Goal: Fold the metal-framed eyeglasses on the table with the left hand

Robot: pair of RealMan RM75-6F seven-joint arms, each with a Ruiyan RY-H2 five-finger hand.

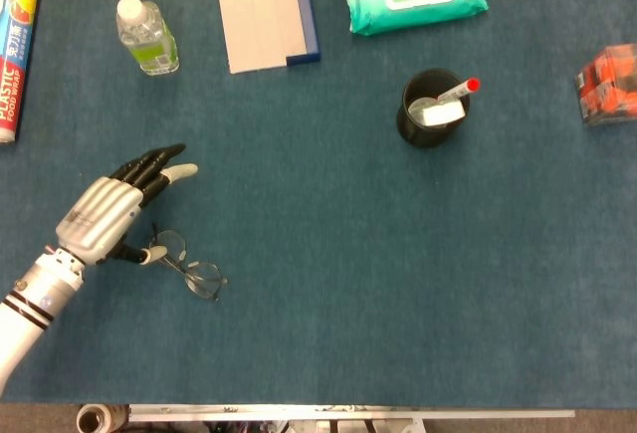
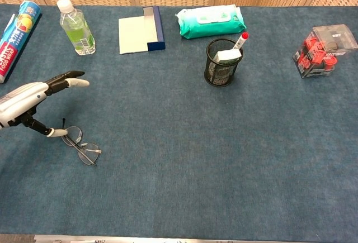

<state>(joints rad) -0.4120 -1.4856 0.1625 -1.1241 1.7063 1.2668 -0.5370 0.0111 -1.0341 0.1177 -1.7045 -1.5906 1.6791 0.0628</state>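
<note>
Silver-backed and black-fingered, our left robot hand (image 1: pixel 100 219) hangs near the counter's left edge, toward the front. Its fingers are stretched forward and held close together, and it grips nothing. The thumb reaches down to the left end of the metal-framed eyeglasses (image 1: pixel 189 266); in the chest view the thumb tip (image 2: pixel 51 133) appears to touch the frame (image 2: pixel 81 146), though we cannot tell whether it actually presses. The right robot hand shows in neither view.

The eyeglasses lie flat on the blue counter (image 1: pixel 338 284), just in front and to the right of the hand, their lenses trailing away toward the front edge. Whether both temples are already folded is too fine for us to make out.

We judge the fold is in hand. To do it well, we should keep the thumb low against the temple and sweep it in toward the lenses, using the counter to brace the frame. The thin wire will probably skid or pivot under a sideways push, so slow, light pressure suits it.

Well apart toward the back edge stand a green-labelled water bottle (image 1: pixel 146 36) and a black mesh pen cup (image 1: pixel 431 108).
</note>
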